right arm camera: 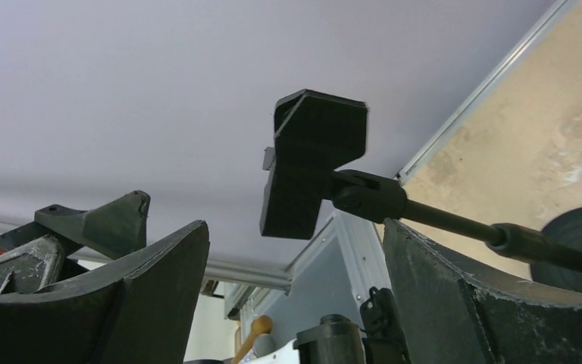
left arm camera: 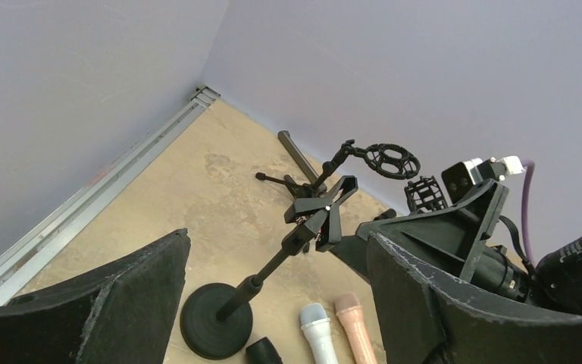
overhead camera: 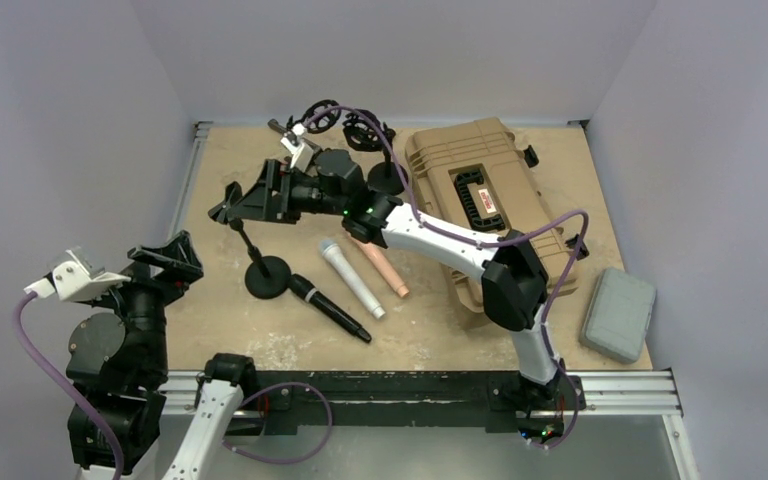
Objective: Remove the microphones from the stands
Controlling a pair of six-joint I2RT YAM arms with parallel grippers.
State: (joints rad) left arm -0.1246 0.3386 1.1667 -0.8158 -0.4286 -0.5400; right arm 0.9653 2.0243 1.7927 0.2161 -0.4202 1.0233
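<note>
The black stand [overhead camera: 267, 278] rests on its round base left of centre, its pole slanting up to an empty clip [left arm camera: 322, 212]. Three microphones lie on the table beside the base: black [overhead camera: 330, 308], white [overhead camera: 352, 278] and pink [overhead camera: 380, 262]. My right gripper [overhead camera: 240, 203] is open at the clip's height, and in the right wrist view the clip [right arm camera: 314, 163] sits just beyond its fingertips with nothing held. My left gripper [overhead camera: 170, 258] hangs open near the left edge, apart from the stand, and looks down on the base [left arm camera: 216, 318].
A tan hard case [overhead camera: 480, 200] lies at the back right under the right arm. A small grey case [overhead camera: 618, 313] sits at the right edge. Two more stands with shock mounts [overhead camera: 365, 130] [overhead camera: 320, 113] stand at the back wall.
</note>
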